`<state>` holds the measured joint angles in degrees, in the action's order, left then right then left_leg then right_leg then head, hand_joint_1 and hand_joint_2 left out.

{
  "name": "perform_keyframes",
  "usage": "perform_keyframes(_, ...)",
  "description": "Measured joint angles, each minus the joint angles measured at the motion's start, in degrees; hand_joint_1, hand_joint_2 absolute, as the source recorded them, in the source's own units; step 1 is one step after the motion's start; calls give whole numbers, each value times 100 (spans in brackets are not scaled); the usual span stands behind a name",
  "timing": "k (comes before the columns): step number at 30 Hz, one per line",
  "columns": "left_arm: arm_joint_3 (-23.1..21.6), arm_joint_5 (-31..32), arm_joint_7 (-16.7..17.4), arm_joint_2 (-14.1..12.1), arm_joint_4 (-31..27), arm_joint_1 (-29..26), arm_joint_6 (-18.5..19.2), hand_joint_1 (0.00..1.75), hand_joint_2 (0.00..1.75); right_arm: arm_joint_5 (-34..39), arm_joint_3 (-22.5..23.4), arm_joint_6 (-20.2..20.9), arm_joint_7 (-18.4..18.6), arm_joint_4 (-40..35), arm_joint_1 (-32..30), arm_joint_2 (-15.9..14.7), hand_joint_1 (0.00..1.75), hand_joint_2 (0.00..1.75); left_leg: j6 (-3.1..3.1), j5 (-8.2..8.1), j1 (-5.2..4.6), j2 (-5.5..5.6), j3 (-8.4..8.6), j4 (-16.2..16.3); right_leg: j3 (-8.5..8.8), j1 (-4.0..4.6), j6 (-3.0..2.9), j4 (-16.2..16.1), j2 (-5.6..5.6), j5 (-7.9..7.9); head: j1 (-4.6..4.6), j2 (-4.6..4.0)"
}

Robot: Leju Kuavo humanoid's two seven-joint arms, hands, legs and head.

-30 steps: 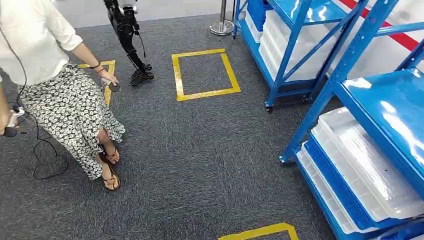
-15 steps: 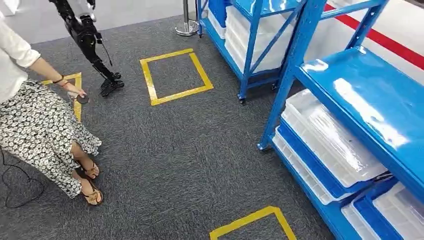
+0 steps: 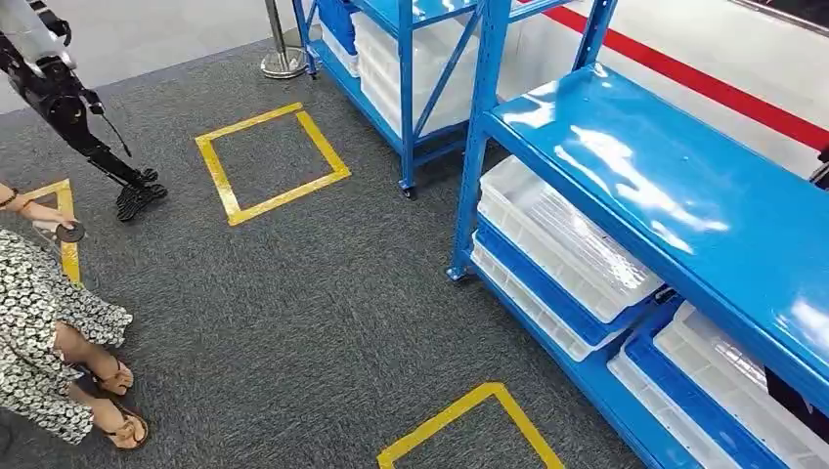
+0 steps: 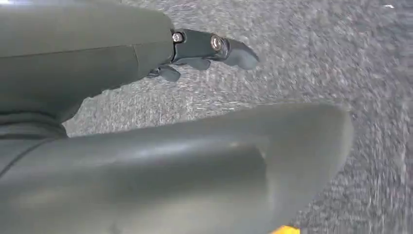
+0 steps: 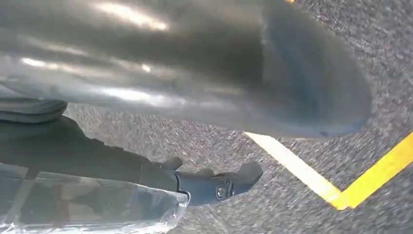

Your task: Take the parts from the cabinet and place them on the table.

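approach step: facing blue shelf rack (image 3: 675, 210) at 2 o'clock, white trays (image 3: 557, 234) beneath. left hand (image 4: 204, 51), right hand (image 5: 214, 183) hang empty, fingers apart. next: reach tray; parts unseen.

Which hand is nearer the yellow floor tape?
Right, likely. The right hand hangs over a corner of the yellow tape; the left hand hangs over grey carpet, with a yellow sliver at that view's edge.

Open grey carpet (image 3: 323, 293) lies ahead of me. To my right a blue cabinet (image 3: 645, 186) blocks the way, white trays (image 3: 562, 239) filling its lower shelves. A person (image 3: 49, 332) and another robot's legs (image 3: 68, 107) stand left.
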<state>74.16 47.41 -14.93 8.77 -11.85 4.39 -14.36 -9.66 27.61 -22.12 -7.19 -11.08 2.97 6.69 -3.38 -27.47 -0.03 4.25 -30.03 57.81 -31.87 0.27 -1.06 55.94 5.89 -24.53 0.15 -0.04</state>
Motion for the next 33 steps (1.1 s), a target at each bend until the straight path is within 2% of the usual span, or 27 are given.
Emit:
perform_keyframes(2, 2, 0, 4, -2, -2, 29, 0, 0, 0, 7, -2, -4, 24, 0, -17, 18, 0, 0, -22, 13, -27, -107, 1, -20, -29, -24, 66, -34, 101, 41, -13, 0)
perform_keyframes(3, 2, 15, 4, 0, 0, 39, 9, 0, 0, 15, 0, -13, 24, 0, -21, 22, 0, 0, -57, 68, -20, -171, 38, -133, -54, 29, 111, -74, 156, 70, -13, 0)
perform_keyframes(4, 2, 37, 4, 22, 0, 43, 26, 0, 0, 26, 0, -17, 24, 0, -24, -7, 0, 0, -36, 172, 44, -270, 98, -287, -104, 17, 86, 42, -90, 24, -9, 0)
perform_keyframes(5, 2, 41, 2, 26, 0, 42, 44, 0, 0, 31, 0, -17, 24, 0, -15, -7, 0, 0, -65, 200, 39, -309, 109, -336, -241, 27, 73, 252, -322, -128, 2, 0)
perform_keyframes(6, 2, 46, 4, 26, 0, 33, 55, 0, 0, 37, 0, -17, 24, 0, -2, -11, 0, 0, -74, 215, 40, -407, 84, -338, -470, 2, 65, 698, -440, -359, 26, 2)
perform_keyframes(8, 2, 46, 4, 31, 2, 24, 65, 0, 0, 39, 0, -17, 24, 0, 14, -35, 0, 0, -59, 223, 40, -578, 43, -336, -894, -73, 105, 1588, -502, -710, 24, 0)
perform_keyframes(9, 2, 48, 2, 33, 2, 24, 66, 0, 0, 41, 0, -13, 22, 0, 5, -37, 0, 0, -42, 227, 52, -656, 30, -333, -987, -118, 169, 1808, -521, -754, 29, 2)
perform_keyframes(10, 2, 50, 2, 37, 2, 24, 66, 0, 0, 50, 0, -6, 20, 0, -15, -50, 0, 0, -14, 231, 70, -735, 23, -333, -914, -173, 258, 1697, -547, -687, 31, 0)
perform_keyframes(12, 2, 55, -4, 61, 2, 25, 66, 0, 0, 61, 0, -2, 13, 0, -38, -74, 0, 0, 90, 215, 135, -872, 24, -308, -346, -276, 476, 711, -671, -330, 28, 0)
perform_keyframes(13, 2, 57, -9, 68, 2, 26, 68, 0, 0, 68, 0, -2, 11, 0, -33, -83, 0, 0, 151, 189, 158, -929, 23, -260, -42, -325, 556, 192, -843, -188, 31, 0)
perform_keyframes(14, 2, 61, -18, 50, -7, 24, 66, 0, 0, 74, 0, 0, 4, 0, -8, -59, 0, 0, 225, 141, 101, -984, 8, -198, 71, -291, 542, 9, -1108, -196, 44, 0)
perform_keyframes(15, 2, 66, -20, 50, -4, 25, 66, 0, 0, 85, 2, 4, 0, -9, 0, -59, 0, 0, 295, 81, 105, -1051, 16, -162, 64, -275, 451, 11, -990, -171, 59, 0)
perform_keyframes(16, 2, 72, -26, 50, -4, 33, 68, 0, 0, 83, 2, 4, -2, -9, 4, -50, 0, 0, 312, 73, 108, -1079, 41, -168, 51, -266, 371, 37, -926, -183, 15, 0)
perform_keyframes(18, -2, 96, -28, 52, -4, 52, 68, 0, 0, 94, 2, 0, -2, -9, -10, -61, 0, 0, 355, 54, 160, -1186, 89, -168, -7, -259, 277, 64, -791, -196, 7, 0)
perform_keyframes(19, -2, 103, -28, 57, -4, 54, 70, 0, 0, 96, 2, -4, -2, -11, -14, -66, 0, 0, 406, -1, 221, -1099, 90, -116, 44, -296, 215, 55, -712, -178, -13, 0)
perform_keyframes(20, -2, 109, -28, 57, -4, 54, 74, 0, 0, 98, 2, -7, -2, -11, -15, -61, 0, 0, 420, -211, 232, -797, 10, 94, 42, -283, 169, 58, -674, -150, -20, 0)
perform_keyframes(21, 0, 114, -28, 59, -2, 48, 74, 0, 0, 103, 4, -11, -2, -11, -11, -61, 0, 0, 413, -474, 229, -598, -150, 474, 27, -253, 150, 59, -614, -139, -26, 0)
perform_keyframes(22, 0, 122, -24, 61, -2, 37, 74, 0, 0, 103, 4, -13, -2, -11, -9, -59, 0, 0, 407, -739, 222, -491, -385, 983, 8, -220, 123, 61, -550, -123, -57, 0)
perform_keyframes(23, 0, 122, -24, 59, -2, 30, 74, 0, 0, 103, 4, -13, -2, -11, -10, -52, 0, 0, 388, -931, 213, -453, -617, 1462, -10, -181, 108, 63, -470, -115, -50, 0)
perform_keyframes(24, 0, 122, -22, 59, -2, 24, 74, 0, 0, 103, 4, -13, -2, -9, -13, -48, 0, 0, 354, -978, 198, -452, -773, 1754, -17, -137, 90, 64, -379, -103, -55, 0)
perform_keyframes(25, 0, 122, -17, 59, -2, 20, 74, 0, 0, 105, 4, -13, -2, -9, -20, -50, 0, 0, 303, -865, 179, -449, -771, 1710, -15, -107, 75, 64, -298, -93, -52, 0)
perform_keyframes(27, 0, 125, -17, 59, -2, 18, 74, 0, 0, 103, 4, -13, -2, -11, -29, -59, 0, 0, 151, -358, 122, -374, -443, 938, -5, -46, 59, 64, -136, -83, -52, 0)
perform_keyframes(28, 0, 131, -17, 59, -2, 19, 74, 0, 0, 105, 4, -15, -2, -9, -28, -57, 0, 0, 40, -78, 80, -236, -173, 365, -1, -25, 51, 61, -48, -75, -50, 0)
perform_keyframes(29, 0, 131, -15, 28, -9, 21, 74, 0, 0, 105, 7, -15, -2, -9, -38, -17, 0, 0, -52, -54, 48, 53, -43, 84, -2, -86, 39, 60, -15, -58, -27, 0)
perform_keyframes(30, -2, 153, -17, 39, 2, 17, 83, 0, 0, 101, 9, -17, -4, -11, -33, -19, 0, 0, -90, -4, -32, 75, -68, 83, -14, -21, 81, 46, 29, -34, 9, 0)
perform_keyframes(31, -2, 151, -17, 39, 0, 17, 81, 0, 0, 103, 9, -24, -4, -11, -25, -20, 0, 0, -126, 7, -51, 19, -42, 35, -36, -99, 91, 45, 83, -29, -29, 0)
perform_keyframes(33, -2, 146, -15, 28, -2, 38, 81, 0, 0, 103, 9, -22, -11, -9, -41, 9, 0, 0, -177, 45, -83, -96, -26, -32, -57, -89, 176, -36, 202, 30, -61, 2)
